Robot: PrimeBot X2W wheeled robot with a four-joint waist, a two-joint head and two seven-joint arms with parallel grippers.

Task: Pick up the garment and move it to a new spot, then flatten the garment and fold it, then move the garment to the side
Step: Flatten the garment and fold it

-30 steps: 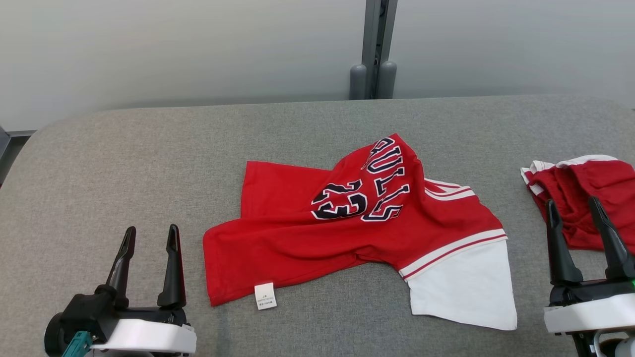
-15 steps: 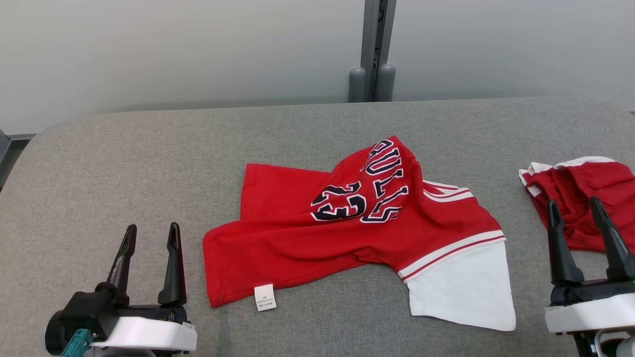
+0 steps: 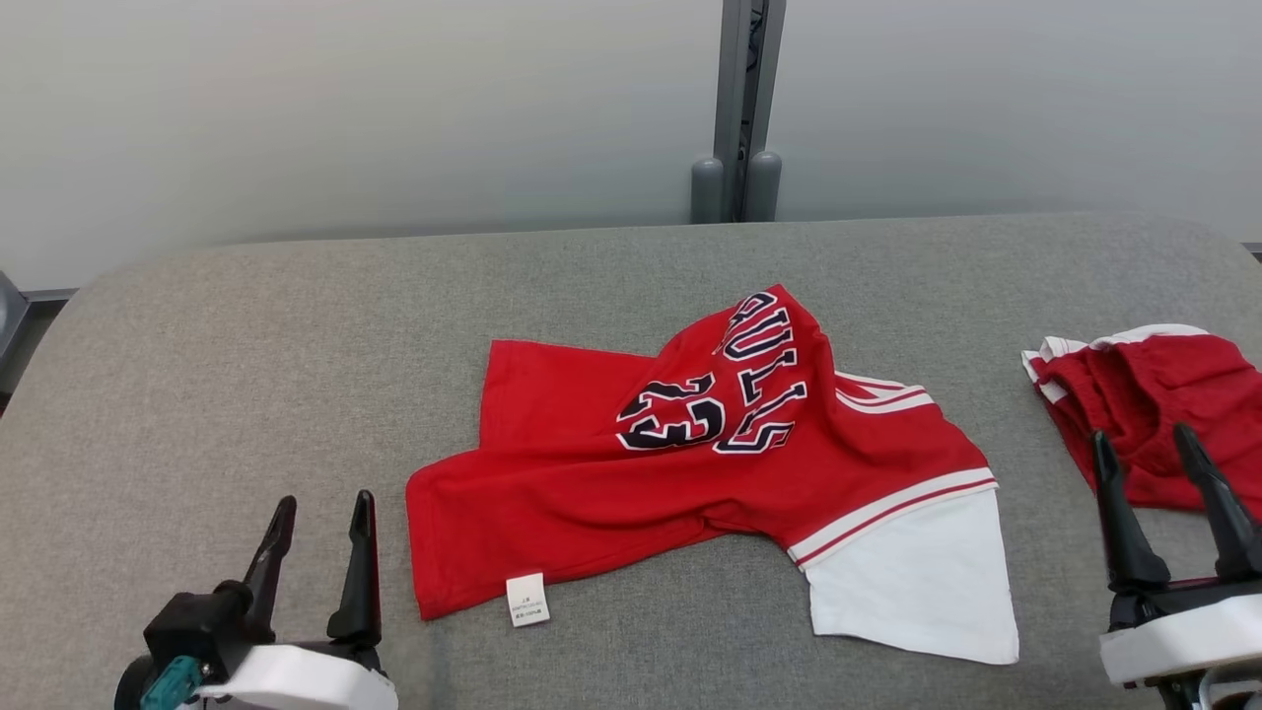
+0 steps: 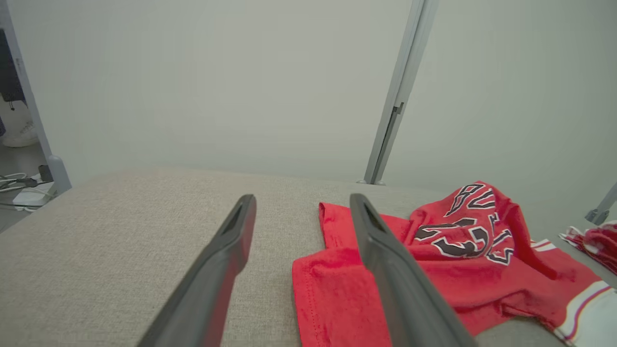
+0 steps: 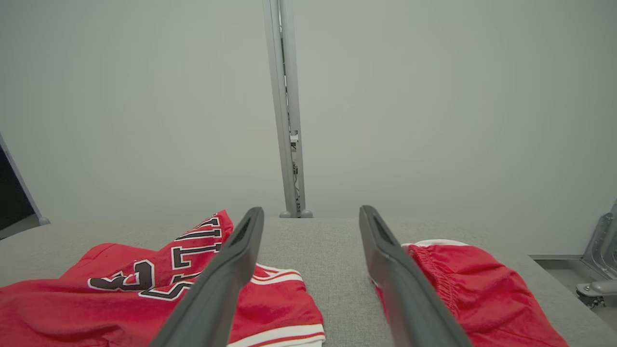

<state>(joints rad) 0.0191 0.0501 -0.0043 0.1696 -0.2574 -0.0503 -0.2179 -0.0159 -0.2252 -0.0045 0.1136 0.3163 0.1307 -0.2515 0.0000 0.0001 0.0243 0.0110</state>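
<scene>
Pale wall (image 3: pixel 345 99) runs across the top of the head view, split right of centre by a grey upright post (image 3: pixel 737 108). Below it lies a grey, cloth-covered tabletop (image 3: pixel 246 345).

At the lower left, the left end effector (image 3: pixel 325 500) stands with its two dark fingers well apart and nothing between them. It is just left of the garment's near corner and clear of the cloth. Its own wrist view shows the same spread (image 4: pixel 302 197).

The garment (image 3: pixel 592 493), a red jersey, lies rumpled in the middle of the frame. A small white tag (image 3: pixel 525 600) sits at its lower hem, its print too small to read. Navy numerals (image 3: pixel 675 419) edged in white read "23", turned sideways. Beside them the lettering (image 3: pixel 764 380) shows "ULLS", with the first letter bent over a raised fold and hard to make out. A white panel (image 3: pixel 912 592) bordered by red and white stripes spreads toward the lower right. How the jersey's layers lie beneath the hump cannot be told.

At the right edge a second red garment (image 3: pixel 1144 394) with white trim lies bunched, cut off by the frame. The right end effector (image 3: pixel 1140 434) stands in front of it at the lower right, fingers parted and empty, as also seen in its wrist view (image 5: pixel 312 209).
</scene>
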